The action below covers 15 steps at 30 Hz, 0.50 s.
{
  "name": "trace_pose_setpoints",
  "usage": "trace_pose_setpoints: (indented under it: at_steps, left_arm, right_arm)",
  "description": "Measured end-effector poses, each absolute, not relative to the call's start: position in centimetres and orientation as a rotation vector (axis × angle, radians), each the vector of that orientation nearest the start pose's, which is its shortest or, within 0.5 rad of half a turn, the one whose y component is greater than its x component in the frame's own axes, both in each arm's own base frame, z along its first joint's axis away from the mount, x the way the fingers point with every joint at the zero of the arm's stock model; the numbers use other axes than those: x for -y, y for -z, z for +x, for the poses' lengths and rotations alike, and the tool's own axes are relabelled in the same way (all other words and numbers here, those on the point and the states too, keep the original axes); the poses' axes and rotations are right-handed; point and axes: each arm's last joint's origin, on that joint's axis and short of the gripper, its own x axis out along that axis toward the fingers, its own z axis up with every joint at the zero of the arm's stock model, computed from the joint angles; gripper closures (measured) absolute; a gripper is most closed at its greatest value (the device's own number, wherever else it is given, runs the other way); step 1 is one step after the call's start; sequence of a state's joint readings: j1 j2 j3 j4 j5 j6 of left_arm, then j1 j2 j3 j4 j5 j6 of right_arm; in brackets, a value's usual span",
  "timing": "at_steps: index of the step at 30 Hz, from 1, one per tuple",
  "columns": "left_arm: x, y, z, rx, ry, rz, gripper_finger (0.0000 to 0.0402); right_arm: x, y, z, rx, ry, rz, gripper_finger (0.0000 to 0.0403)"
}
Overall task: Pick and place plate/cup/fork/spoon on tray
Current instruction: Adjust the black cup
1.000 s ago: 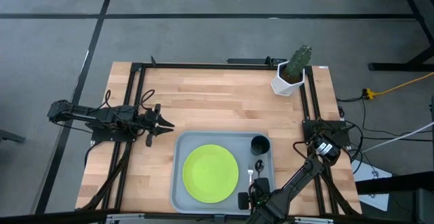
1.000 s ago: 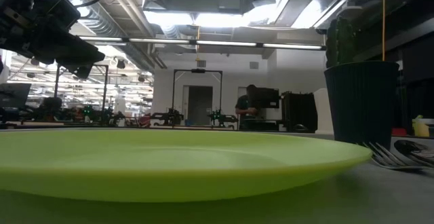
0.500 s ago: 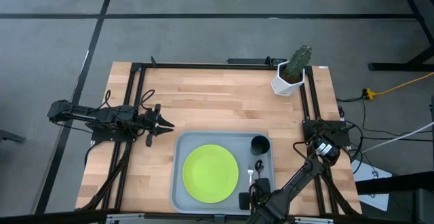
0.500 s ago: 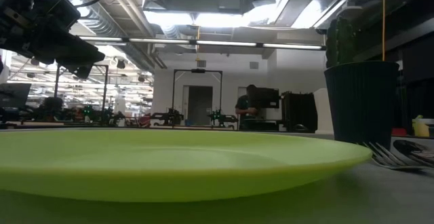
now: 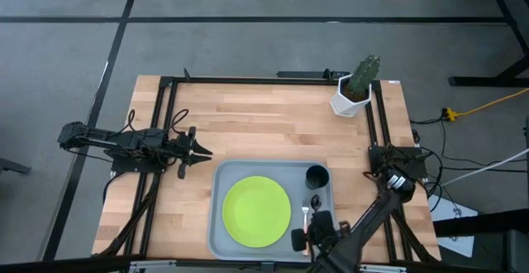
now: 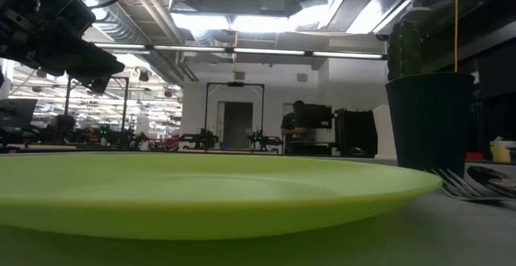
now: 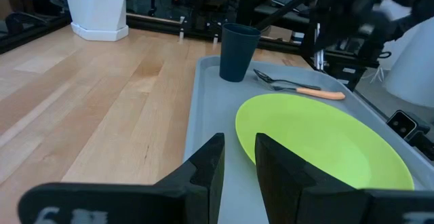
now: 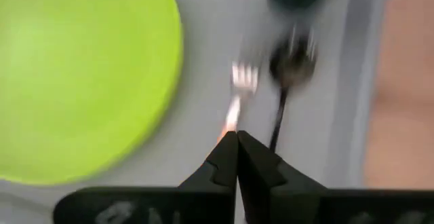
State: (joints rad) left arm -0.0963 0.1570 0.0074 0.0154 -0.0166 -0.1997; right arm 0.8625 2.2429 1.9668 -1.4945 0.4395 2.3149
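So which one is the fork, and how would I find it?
Find the big grey-blue rectangular tray on the wooden table, then the strip beside the round lime-green plate, below the small dark cup. The fork has an orange handle and silver tines; the spoon beside it is all dark.

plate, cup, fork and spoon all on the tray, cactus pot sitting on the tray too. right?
Not quite. The cactus pot is not on the tray: in the high view it stands on the bare wood at the table's far right corner. The plate, cup, fork and spoon are on the tray.
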Motion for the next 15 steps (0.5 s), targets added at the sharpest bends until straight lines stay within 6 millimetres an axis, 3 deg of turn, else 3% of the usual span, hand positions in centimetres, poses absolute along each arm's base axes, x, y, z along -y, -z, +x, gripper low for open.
trace_pose_setpoints:
  at_steps: [3,7,12,15]
  left_arm:
    - [1.0,-15.5,10.6,-0.141,0.066,-0.192,0.0325]
    - [1.0,-15.5,10.6,-0.141,0.066,-0.192,0.0325]
    - [1.0,-15.5,10.6,-0.139,0.067,-0.192,0.0325]
    - [1.0,-15.5,10.6,-0.14,0.066,-0.192,0.0325]
  right_arm:
    - [-31.1,-24.1,28.2,-0.721,1.01,0.752,0.0392]
    - [-31.6,-27.1,28.8,-0.611,0.746,0.466,0.0392]
    - [-31.2,-27.3,30.2,-0.544,0.621,0.04,0.0392]
    - [-29.5,-26.1,32.0,-0.57,0.657,-0.027,0.0392]
